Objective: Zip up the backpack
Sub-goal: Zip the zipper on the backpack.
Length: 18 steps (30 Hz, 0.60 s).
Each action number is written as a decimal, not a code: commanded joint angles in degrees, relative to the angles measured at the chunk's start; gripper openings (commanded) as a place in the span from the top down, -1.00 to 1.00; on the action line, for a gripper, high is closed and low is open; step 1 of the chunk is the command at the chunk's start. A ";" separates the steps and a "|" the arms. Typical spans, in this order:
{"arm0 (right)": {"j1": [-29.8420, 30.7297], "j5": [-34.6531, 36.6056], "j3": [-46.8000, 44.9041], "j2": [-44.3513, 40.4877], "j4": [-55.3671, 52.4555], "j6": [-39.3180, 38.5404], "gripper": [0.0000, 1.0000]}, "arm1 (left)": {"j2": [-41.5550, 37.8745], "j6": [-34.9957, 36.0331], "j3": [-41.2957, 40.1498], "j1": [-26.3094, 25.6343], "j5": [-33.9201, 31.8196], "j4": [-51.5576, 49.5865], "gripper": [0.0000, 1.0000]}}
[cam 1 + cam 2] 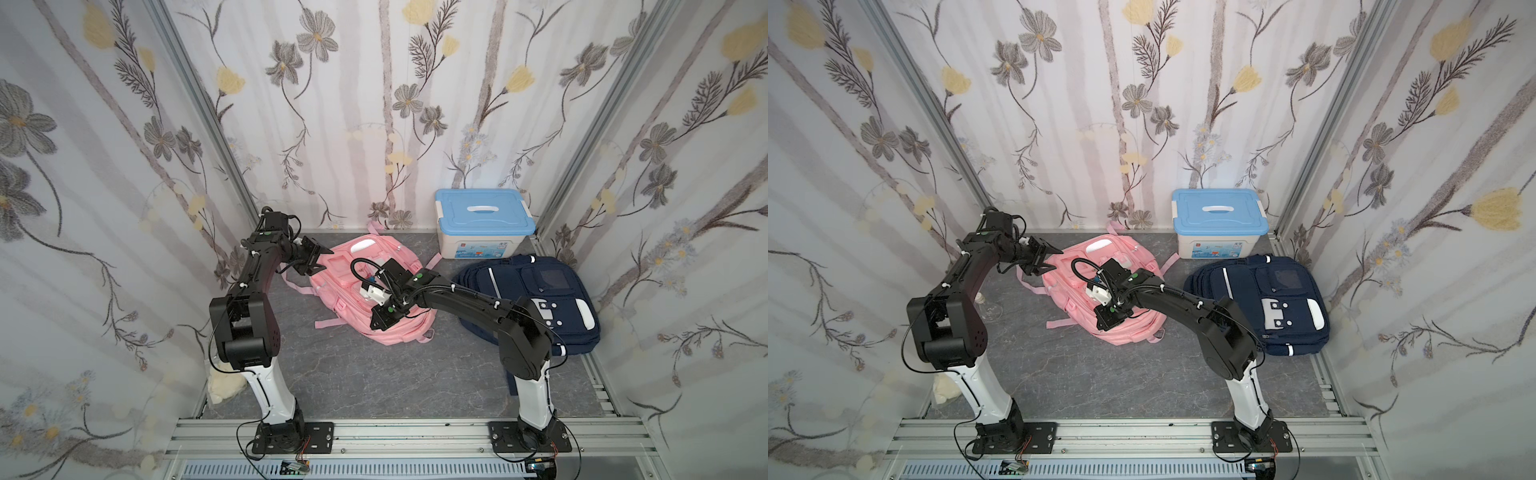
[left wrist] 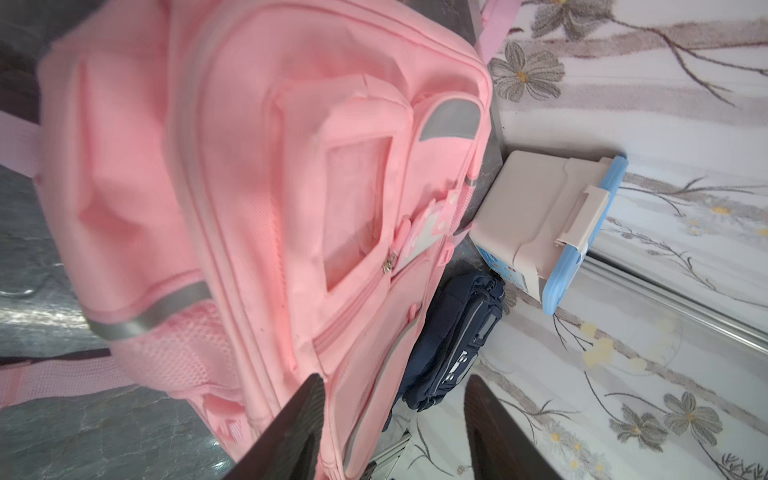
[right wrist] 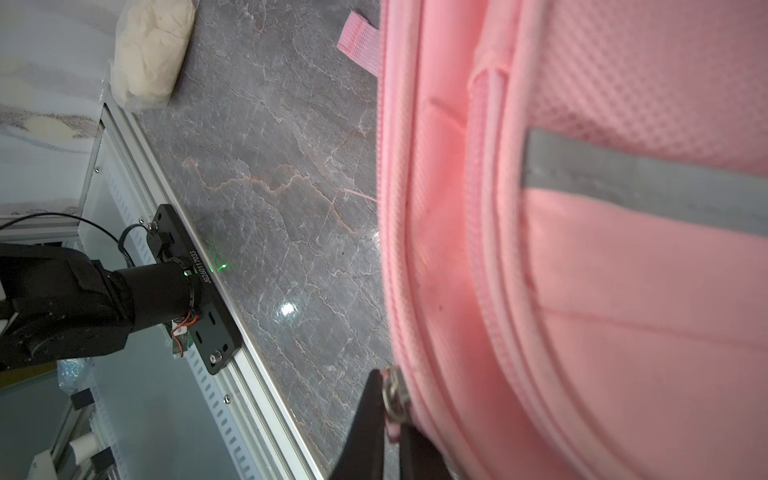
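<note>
- Both top views: pink backpack (image 1: 332,286) lies flat on grey table (image 1: 353,374), mid-rear, betw. the two arms. L gripper (image 1: 322,252) at bag's far-left edge, jaws apart, holding nothing. R gripper (image 1: 1100,324) down on bag's near edge.
- L wrist: L gripper (image 2: 394,378) fingers well apart, nothing clamped; pink backpack (image 2: 249,166) front fills about the left half of the view.
- R wrist: R gripper (image 3: 390,399) pinched closed on metal zipper pull (image 3: 392,392) at the bag's side seam.
</note>
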 commanded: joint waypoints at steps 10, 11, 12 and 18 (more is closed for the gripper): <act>-0.02 1.98 12.45 5.26 -0.31 4.41 1.00 | -21.94 -9.57 -26.87 -3.77 4.22 4.83 -0.01; 1.67 1.55 13.27 5.94 -0.31 4.42 1.00 | -23.04 -10.99 -27.56 -4.84 4.09 5.49 -0.01; 1.96 1.20 13.87 6.58 -0.34 4.37 1.00 | -23.80 -12.16 -28.15 -5.62 3.60 6.25 -0.01; 2.95 1.64 15.50 7.99 -0.36 4.34 1.00 | -26.23 -18.98 -33.40 -10.47 1.82 12.55 0.00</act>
